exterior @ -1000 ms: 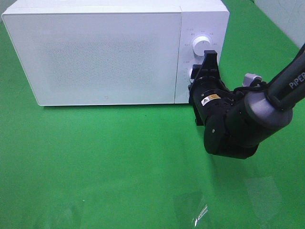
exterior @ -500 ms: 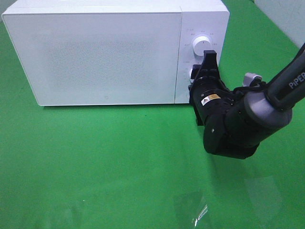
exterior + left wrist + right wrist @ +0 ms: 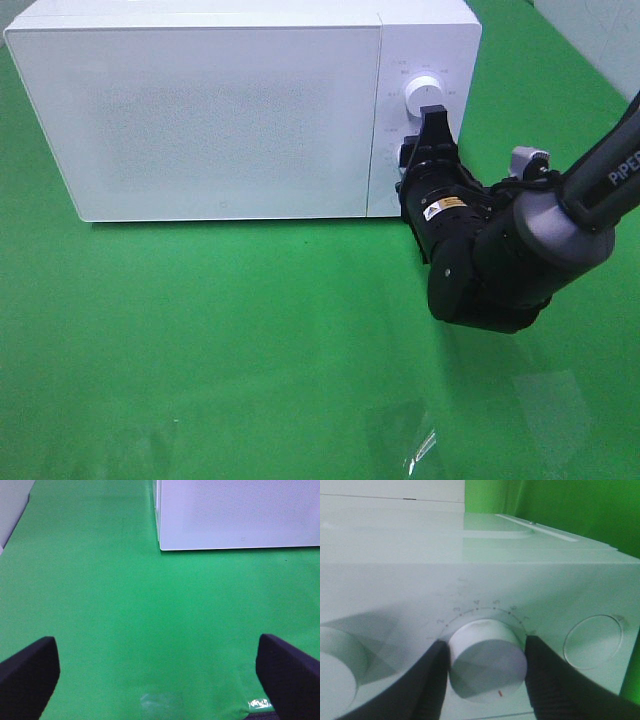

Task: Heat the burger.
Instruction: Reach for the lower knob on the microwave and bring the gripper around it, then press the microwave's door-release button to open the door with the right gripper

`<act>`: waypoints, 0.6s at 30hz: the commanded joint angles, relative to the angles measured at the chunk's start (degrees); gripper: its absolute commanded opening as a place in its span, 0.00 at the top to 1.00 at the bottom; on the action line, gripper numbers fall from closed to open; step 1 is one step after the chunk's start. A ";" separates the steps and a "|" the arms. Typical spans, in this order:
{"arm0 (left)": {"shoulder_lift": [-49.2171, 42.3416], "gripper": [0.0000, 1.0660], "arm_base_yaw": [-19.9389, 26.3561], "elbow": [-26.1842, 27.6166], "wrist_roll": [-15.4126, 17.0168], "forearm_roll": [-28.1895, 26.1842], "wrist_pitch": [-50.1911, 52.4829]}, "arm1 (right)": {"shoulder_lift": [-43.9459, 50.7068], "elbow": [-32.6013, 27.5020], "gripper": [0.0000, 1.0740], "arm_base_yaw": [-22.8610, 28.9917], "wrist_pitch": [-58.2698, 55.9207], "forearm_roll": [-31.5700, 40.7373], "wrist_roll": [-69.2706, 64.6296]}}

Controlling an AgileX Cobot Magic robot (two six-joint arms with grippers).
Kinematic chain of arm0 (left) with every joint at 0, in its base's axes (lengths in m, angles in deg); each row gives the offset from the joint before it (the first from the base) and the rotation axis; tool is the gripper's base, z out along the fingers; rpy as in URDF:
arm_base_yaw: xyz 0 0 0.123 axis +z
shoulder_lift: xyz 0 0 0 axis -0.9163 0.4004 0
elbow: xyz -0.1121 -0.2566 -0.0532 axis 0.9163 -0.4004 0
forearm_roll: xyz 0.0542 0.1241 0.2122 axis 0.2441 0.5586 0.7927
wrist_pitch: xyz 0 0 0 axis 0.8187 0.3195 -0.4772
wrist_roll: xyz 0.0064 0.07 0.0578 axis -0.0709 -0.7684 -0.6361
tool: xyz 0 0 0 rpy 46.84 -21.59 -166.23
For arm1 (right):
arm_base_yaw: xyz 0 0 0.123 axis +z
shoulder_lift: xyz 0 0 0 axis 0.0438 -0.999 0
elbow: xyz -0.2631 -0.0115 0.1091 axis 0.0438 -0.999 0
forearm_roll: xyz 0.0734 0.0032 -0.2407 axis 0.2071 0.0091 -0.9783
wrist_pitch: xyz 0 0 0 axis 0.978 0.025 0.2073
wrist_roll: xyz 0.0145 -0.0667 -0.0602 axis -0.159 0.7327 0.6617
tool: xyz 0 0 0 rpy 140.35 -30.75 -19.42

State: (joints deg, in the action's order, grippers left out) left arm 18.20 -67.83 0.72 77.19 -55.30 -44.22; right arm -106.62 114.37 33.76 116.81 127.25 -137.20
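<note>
Grip on lower dial, microwave door shut.
Left gripper (image 3: 160, 672): jaws wide apart, only green mat (image 3: 150, 605) between them. Microwave (image 3: 220, 120) stands beyond their tips with its door closed and its contents hidden behind the frosted panel. Burger shows in no view, so whether it is inside cannot be told. Right gripper (image 3: 486, 672): jaws clamped on lower dial (image 3: 485, 645), one pad on each side, with upper dial (image 3: 422, 92) just outside them. Risks: pads slip on the smooth dial and no time gets set; overturning gives too long a heat; the oven runs empty if burger is absent.
</note>
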 commanded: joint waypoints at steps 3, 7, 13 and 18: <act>-0.86 0.05 0.00 0.06 0.00 -0.52 0.92 | 2.06 -2.23 0.47 -0.86 4.30 0.11 3.27; -0.86 0.05 0.00 0.06 0.00 -0.52 0.92 | 2.12 -3.04 0.39 -0.74 3.32 -1.03 3.21; -0.86 0.05 0.00 0.06 0.00 -0.52 0.92 | 5.27 -6.82 0.29 -0.74 1.55 -2.64 3.72; -0.86 0.05 0.00 0.06 0.00 -0.52 0.92 | 10.14 -11.23 0.29 -0.74 -1.66 -6.88 8.54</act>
State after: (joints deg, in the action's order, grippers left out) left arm 18.20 -67.83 0.72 77.19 -55.30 -44.22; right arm -99.29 104.92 33.07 116.35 123.47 -132.16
